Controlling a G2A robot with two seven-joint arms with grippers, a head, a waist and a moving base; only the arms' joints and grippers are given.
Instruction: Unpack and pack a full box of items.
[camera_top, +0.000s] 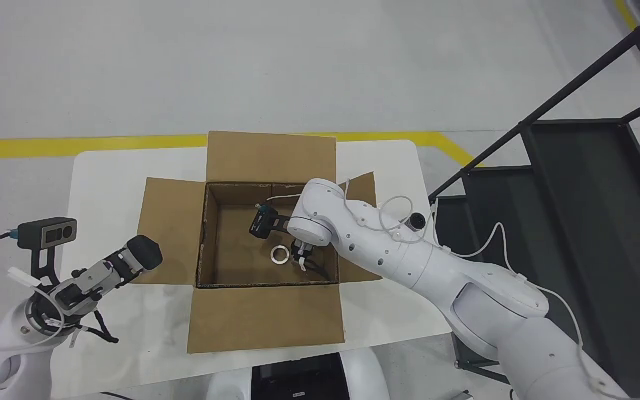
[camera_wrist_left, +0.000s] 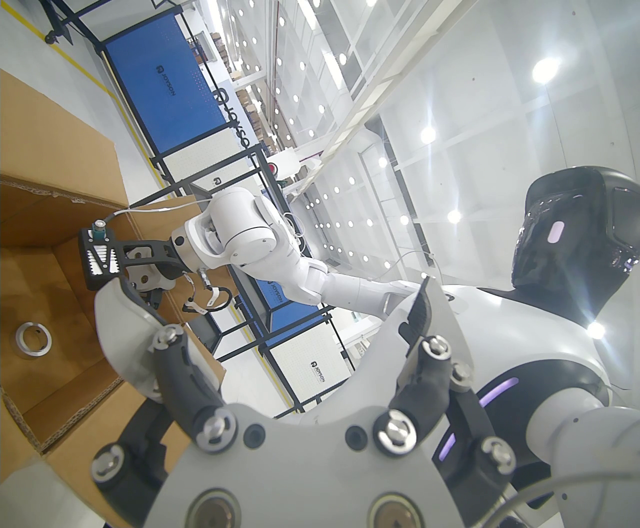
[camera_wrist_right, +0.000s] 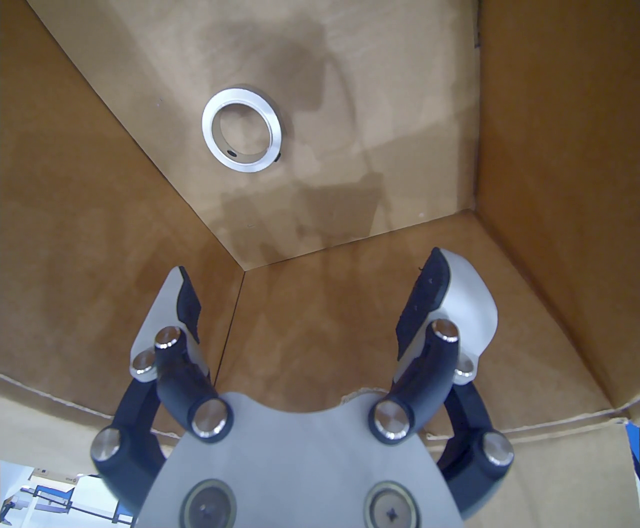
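Inside the open cardboard box (camera_top: 270, 158) my right hand (camera_wrist_right: 307, 290) hangs with its fingers spread wide and nothing between them. The metal ring (camera_wrist_right: 243, 129) lies flat on the box floor beyond my fingertips, apart from them. It carries no label I can make out, only a small dark hole on its inner wall and another at its outer edge. From above, the ring (camera_top: 279, 256) sits just beside my right wrist, which hides the fingers there. My left hand (camera_wrist_left: 270, 300) is off to the box's left side over the white bench (camera_top: 120, 170), also spread wide and empty. Behind it stand blue panels (camera_wrist_left: 165, 85) with dark lettering. A yellow line (camera_top: 100, 146) crosses the floor beyond the bench, and a black stair frame (camera_top: 570, 170) stands to the right, cut off at the edge.
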